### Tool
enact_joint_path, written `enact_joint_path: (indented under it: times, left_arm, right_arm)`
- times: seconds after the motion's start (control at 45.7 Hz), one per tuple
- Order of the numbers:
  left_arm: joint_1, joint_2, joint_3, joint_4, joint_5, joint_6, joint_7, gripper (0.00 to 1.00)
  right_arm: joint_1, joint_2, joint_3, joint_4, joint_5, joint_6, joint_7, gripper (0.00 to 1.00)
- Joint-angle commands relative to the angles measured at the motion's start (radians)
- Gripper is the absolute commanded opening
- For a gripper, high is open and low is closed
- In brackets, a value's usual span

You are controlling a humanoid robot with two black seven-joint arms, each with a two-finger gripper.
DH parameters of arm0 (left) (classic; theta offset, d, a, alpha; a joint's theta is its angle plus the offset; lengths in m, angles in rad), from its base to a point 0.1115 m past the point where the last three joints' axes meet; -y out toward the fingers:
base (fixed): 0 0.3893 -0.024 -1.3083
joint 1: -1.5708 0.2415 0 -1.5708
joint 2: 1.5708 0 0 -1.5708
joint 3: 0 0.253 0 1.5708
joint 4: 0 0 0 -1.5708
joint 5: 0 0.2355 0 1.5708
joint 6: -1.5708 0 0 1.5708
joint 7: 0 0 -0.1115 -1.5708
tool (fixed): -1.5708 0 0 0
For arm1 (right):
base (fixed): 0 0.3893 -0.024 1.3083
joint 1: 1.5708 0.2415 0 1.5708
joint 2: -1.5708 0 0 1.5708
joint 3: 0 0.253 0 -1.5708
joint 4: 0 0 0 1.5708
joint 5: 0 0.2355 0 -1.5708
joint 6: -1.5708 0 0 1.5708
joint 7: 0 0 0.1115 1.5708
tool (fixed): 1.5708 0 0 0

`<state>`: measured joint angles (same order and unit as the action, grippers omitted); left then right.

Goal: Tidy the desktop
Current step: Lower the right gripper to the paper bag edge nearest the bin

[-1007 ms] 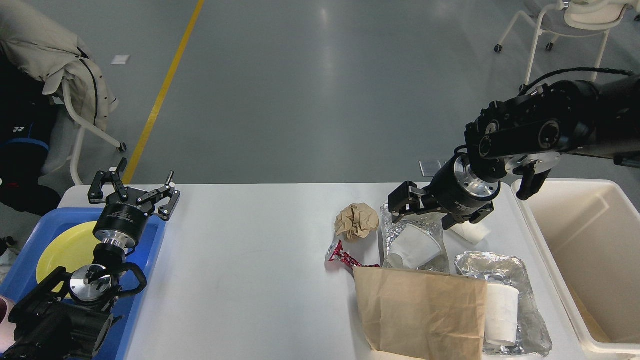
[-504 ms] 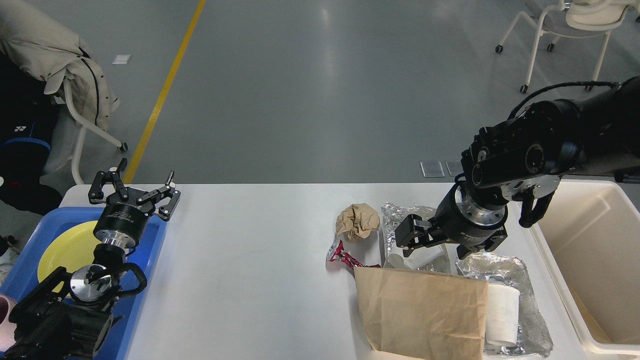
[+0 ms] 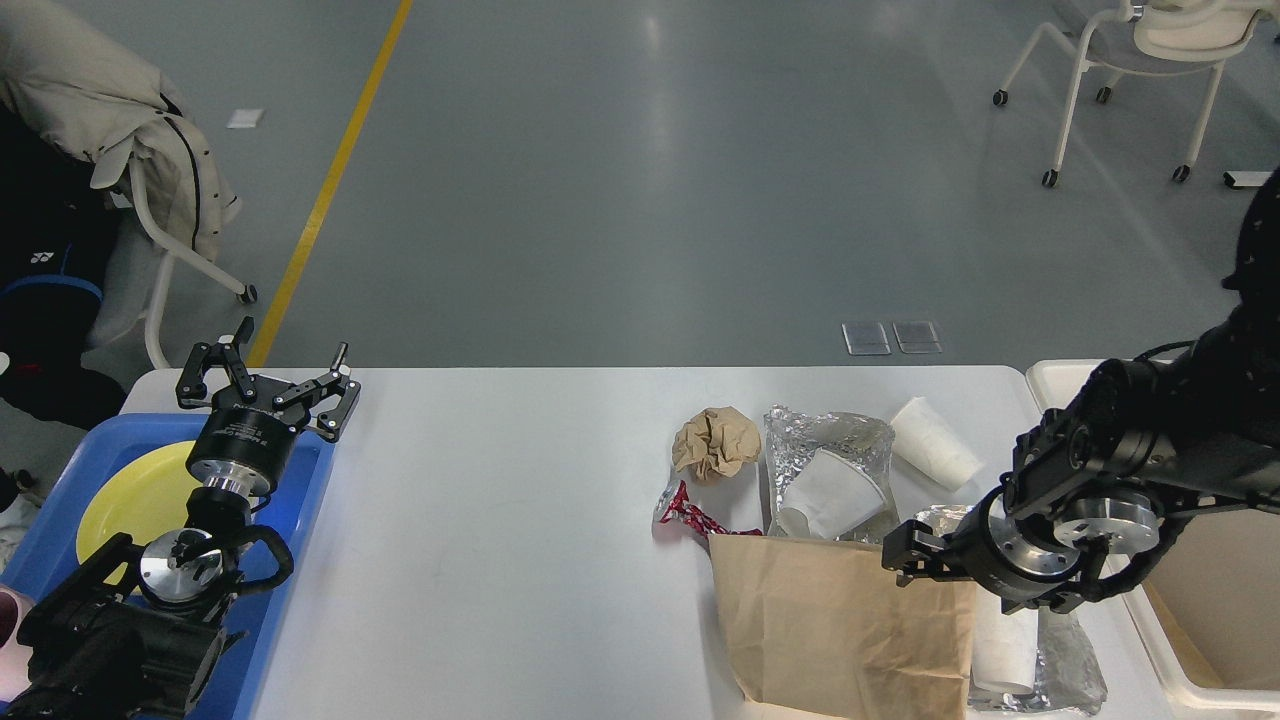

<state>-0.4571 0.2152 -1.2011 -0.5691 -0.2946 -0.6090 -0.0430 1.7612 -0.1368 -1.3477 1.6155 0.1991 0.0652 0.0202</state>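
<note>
The white desktop [image 3: 500, 520] holds litter on its right half. There is a crumpled brown paper ball [image 3: 712, 442], a red wrapper [image 3: 690, 516] and a crumpled foil sheet [image 3: 828, 432] with a white paper cup [image 3: 832, 490] lying on it. Another white cup [image 3: 935, 443] lies on its side, and a flat brown paper bag [image 3: 835, 625] sits at the front. My right gripper [image 3: 912, 555] hovers low over the bag's upper right corner, fingers pointing down, open and empty. Behind it lies a foil tray [image 3: 1070, 670] with a white cup [image 3: 1003, 645], partly hidden. My left gripper [image 3: 265, 385] is open and empty above the blue tray's far edge.
A blue tray [image 3: 295, 560] with a yellow plate [image 3: 130, 500] sits at the left edge, under my left arm. A cream bin [image 3: 1190, 690] stands off the table's right side, partly covered by my right arm. Chairs stand on the floor beyond.
My right gripper has moved from over the foil and cup toward me and to the right, now low over the bag's corner. The lying cups are uncovered again. The left arm has not moved.
</note>
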Motion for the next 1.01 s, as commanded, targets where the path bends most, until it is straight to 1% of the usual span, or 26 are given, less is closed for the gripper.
enact_joint_path:
  times: [0.0,0.131,0.263,0.35,0.46,0.504,0.547,0.657,0.679,0.701,0.722,0.766,0.81,0.854,0.985]
  left_arm:
    - [0.0,0.001,0.0,0.0,0.0,0.0,0.0,0.97]
    - [0.0,0.0,0.0,0.0,0.0,0.0,0.0,0.97]
    - [0.0,0.001,0.0,0.0,0.0,0.0,0.0,0.97]
    - [0.0,0.0,0.0,0.0,0.0,0.0,0.0,0.97]
    - [0.0,0.0,0.0,0.0,0.0,0.0,0.0,0.97]
    - [0.0,0.0,0.0,0.0,0.002,0.0,0.0,0.97]
    - [0.0,0.0,0.0,0.0,0.0,0.0,0.0,0.97]
    - [0.0,0.0,0.0,0.0,0.0,0.0,0.0,0.97]
    - [0.0,0.001,0.0,0.0,0.0,0.0,0.0,0.97]
    - [0.0,0.0,0.0,0.0,0.0,0.0,0.0,0.97]
    - [0.0,0.001,0.0,0.0,0.0,0.0,0.0,0.97]
    - [0.0,0.0,0.0,0.0,0.0,0.0,0.0,0.97]
    - [0.0,0.0,0.0,0.0,0.0,0.0,0.0,0.97]
    - [0.0,0.001,0.0,0.0,0.0,0.0,0.0,0.97]
    - [0.0,0.0,0.0,0.0,0.0,0.0,0.0,0.97]
  right_arm:
    - [-0.04,-0.053,-0.001,0.001,0.002,-0.015,0.004,1.0]
    - [-0.091,-0.063,0.012,0.003,0.016,-0.051,0.03,1.0]
    - [-0.149,-0.05,0.022,0.003,0.094,-0.099,0.081,1.0]
    - [-0.189,-0.04,0.032,0.007,0.106,-0.122,0.11,1.0]
    - [-0.249,-0.037,0.053,0.007,0.132,-0.182,0.145,0.96]
    - [-0.269,-0.037,0.068,0.007,0.149,-0.202,0.161,0.89]
    - [-0.287,-0.037,0.085,0.007,0.169,-0.215,0.176,0.79]
    - [-0.328,-0.034,0.113,0.014,0.198,-0.255,0.208,0.45]
    - [-0.341,-0.033,0.125,0.018,0.2,-0.275,0.211,0.36]
    - [-0.345,-0.033,0.13,0.02,0.2,-0.283,0.211,0.32]
    - [-0.356,-0.033,0.142,0.023,0.2,-0.298,0.211,0.24]
    - [-0.364,-0.033,0.151,0.026,0.201,-0.312,0.211,0.14]
    - [-0.368,-0.033,0.156,0.029,0.201,-0.317,0.213,0.11]
    - [-0.37,-0.033,0.159,0.033,0.201,-0.321,0.213,0.0]
    - [-0.368,-0.032,0.16,0.047,0.201,-0.34,0.213,0.0]
